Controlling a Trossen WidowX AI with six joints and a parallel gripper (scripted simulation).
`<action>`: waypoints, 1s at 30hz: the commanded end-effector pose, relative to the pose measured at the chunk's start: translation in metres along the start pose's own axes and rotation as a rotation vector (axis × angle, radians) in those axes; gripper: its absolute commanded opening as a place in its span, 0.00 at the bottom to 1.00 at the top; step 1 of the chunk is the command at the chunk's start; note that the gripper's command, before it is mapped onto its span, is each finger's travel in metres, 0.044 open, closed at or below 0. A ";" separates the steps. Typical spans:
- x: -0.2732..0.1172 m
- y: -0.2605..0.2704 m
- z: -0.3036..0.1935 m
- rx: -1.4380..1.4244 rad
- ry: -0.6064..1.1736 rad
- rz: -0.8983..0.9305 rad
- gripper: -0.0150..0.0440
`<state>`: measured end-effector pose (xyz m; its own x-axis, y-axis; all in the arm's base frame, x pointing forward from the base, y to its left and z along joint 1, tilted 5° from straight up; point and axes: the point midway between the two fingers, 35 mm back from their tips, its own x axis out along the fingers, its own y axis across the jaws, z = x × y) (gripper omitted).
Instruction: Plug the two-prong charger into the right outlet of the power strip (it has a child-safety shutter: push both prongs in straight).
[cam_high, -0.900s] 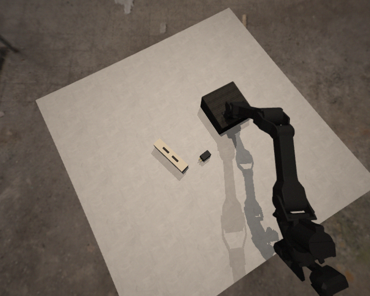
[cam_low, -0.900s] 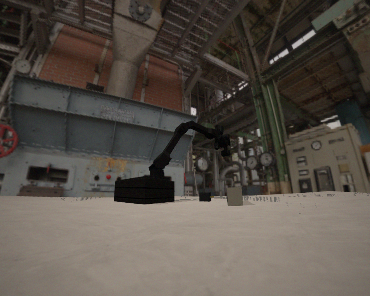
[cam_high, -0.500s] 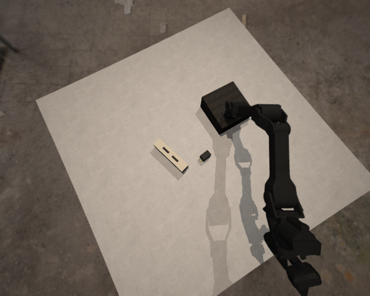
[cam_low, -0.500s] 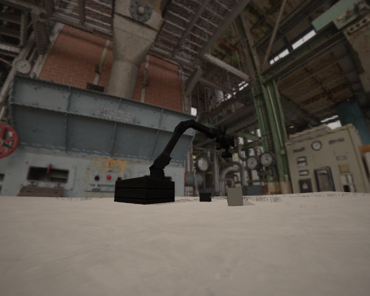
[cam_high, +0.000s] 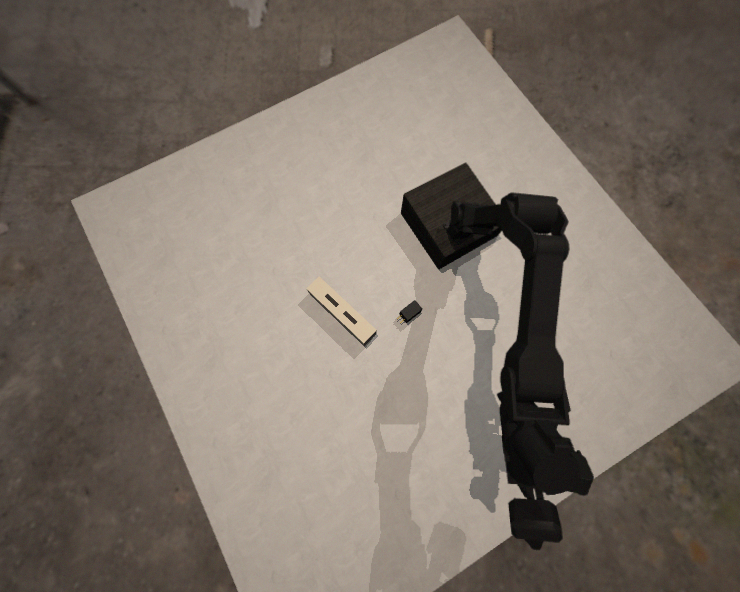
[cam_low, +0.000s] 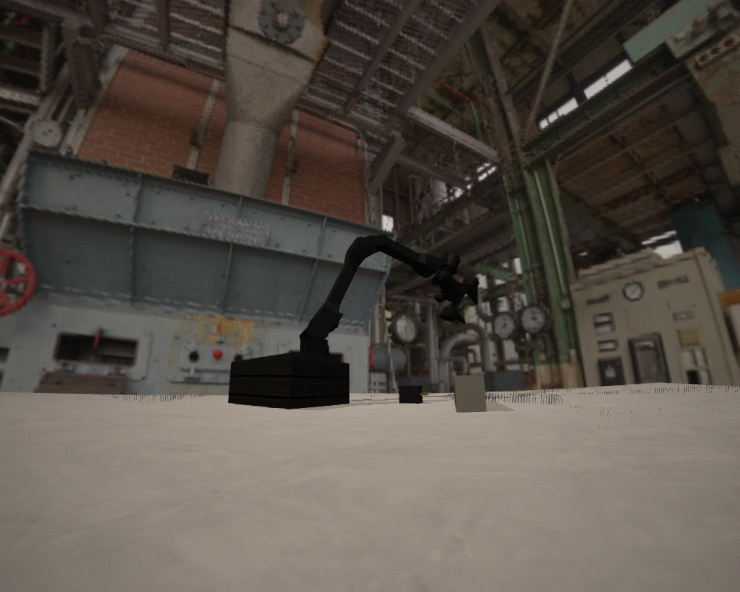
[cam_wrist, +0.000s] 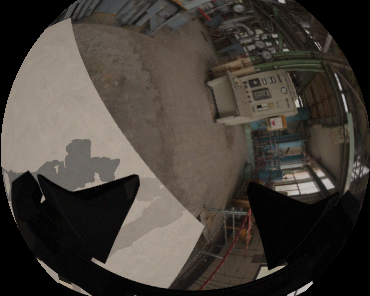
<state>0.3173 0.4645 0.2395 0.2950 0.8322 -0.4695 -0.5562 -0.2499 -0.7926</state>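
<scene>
The black charger (cam_high: 411, 311) (cam_low: 409, 394) lies on the table, its two brass prongs (cam_high: 400, 319) pointing toward the cream power strip (cam_high: 320, 288) (cam_low: 470, 393). A short gap separates them. The strip has two dark outlets (cam_high: 332, 300) (cam_high: 349, 317) along its top in the top view; only its plain end shows in the exterior view. My gripper (cam_wrist: 194, 186) (cam_low: 464, 303) is open and empty, high above the table and well away from charger and strip, near the table's lower edge in the top view. Neither charger nor strip shows in the wrist view.
The black wooden block (cam_high: 435, 206) (cam_low: 288, 381) under the arm's base stands on the pale table (cam_high: 203, 246) (cam_low: 308, 493). The arm reaches along the right side in the top view. Its shadows cross the table below and right of the charger. The table's edge (cam_wrist: 122, 137) crosses the wrist view.
</scene>
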 end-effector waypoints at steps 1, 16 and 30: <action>-0.005 0.018 -0.026 0.124 0.062 0.047 1.00; -0.037 0.080 -0.104 0.595 0.293 0.162 1.00; -0.083 0.146 -0.164 1.032 0.546 0.210 1.00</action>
<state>0.3424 0.2975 0.1122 0.2941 0.4838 -0.8243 -0.9428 0.2884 -0.1671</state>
